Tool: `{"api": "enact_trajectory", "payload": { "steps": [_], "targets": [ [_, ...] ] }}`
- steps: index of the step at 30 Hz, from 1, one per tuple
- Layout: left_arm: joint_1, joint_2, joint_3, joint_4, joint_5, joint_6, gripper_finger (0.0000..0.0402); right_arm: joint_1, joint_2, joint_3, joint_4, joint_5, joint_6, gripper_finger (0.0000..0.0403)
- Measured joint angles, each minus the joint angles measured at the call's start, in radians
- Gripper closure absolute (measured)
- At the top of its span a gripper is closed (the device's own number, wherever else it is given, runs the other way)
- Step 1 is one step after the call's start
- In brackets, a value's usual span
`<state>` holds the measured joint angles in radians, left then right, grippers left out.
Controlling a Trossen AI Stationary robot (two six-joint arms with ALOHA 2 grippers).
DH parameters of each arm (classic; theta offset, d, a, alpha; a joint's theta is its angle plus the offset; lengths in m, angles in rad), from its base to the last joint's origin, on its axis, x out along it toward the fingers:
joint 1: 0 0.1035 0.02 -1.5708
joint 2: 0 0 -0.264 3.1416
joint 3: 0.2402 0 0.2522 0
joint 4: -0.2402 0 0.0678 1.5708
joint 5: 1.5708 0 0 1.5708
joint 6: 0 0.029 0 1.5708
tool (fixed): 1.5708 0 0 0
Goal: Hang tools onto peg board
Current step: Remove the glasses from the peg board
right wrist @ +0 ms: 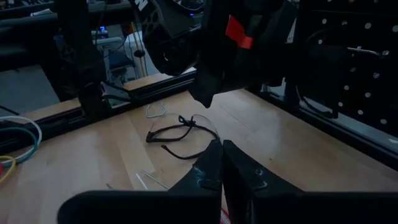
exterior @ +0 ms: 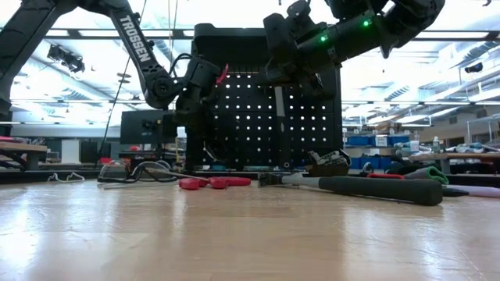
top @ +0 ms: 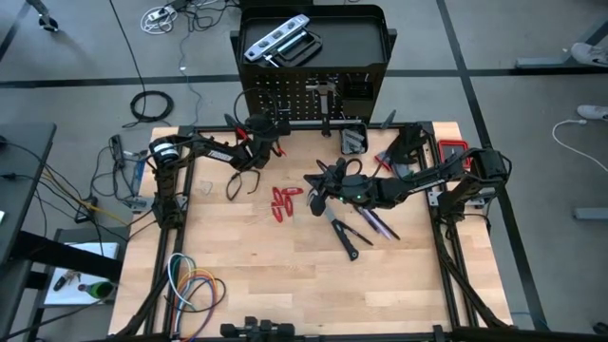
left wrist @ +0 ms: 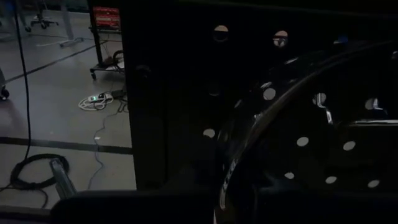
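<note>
Here, left end effector [top: 269, 144] at peg board [top: 313, 100], hex keys on table [top: 285, 285]

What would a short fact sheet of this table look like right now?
Left gripper: at the peg board, jaws shut
Right gripper: over mid-table, jaws shut, empty
Red-handled hex keys: lying on the table
Silver level: in the stand's top tray
Safety glasses: on the table

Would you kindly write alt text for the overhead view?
Two dark robot arms reach over a wooden table toward a black peg board at its far edge. The left gripper is at the board; the right gripper hovers shut above red-handled hex keys and scattered tools.
</note>
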<state>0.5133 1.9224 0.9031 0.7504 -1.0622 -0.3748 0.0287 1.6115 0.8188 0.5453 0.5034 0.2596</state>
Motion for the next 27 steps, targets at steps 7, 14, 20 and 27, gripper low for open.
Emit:
{"api": "enact_trajectory", "payload": {
  "steps": [7, 14, 20, 27],
  "targets": [
    [0.000, 0.000, 0.000, 0.001, -0.002, -0.001, 0.0378, 0.009, 0.000, 0.000, 0.000, 0.000, -0.001, 0.0379],
    [0.001, -0.001, 0.001, 0.004, -0.027, -0.002, 0.0378, 0.010, 0.000, 0.000, -0.006, 0.000, -0.001, 0.0385],
    [0.001, -0.001, 0.002, 0.007, -0.066, -0.002, 0.0378, 0.010, 0.000, 0.000, -0.007, 0.000, -0.001, 0.0387],
    [0.002, -0.001, 0.002, 0.031, -0.076, -0.026, 0.0374, 0.011, 0.000, 0.000, -0.008, 0.000, -0.001, 0.0380]
  ]
}}
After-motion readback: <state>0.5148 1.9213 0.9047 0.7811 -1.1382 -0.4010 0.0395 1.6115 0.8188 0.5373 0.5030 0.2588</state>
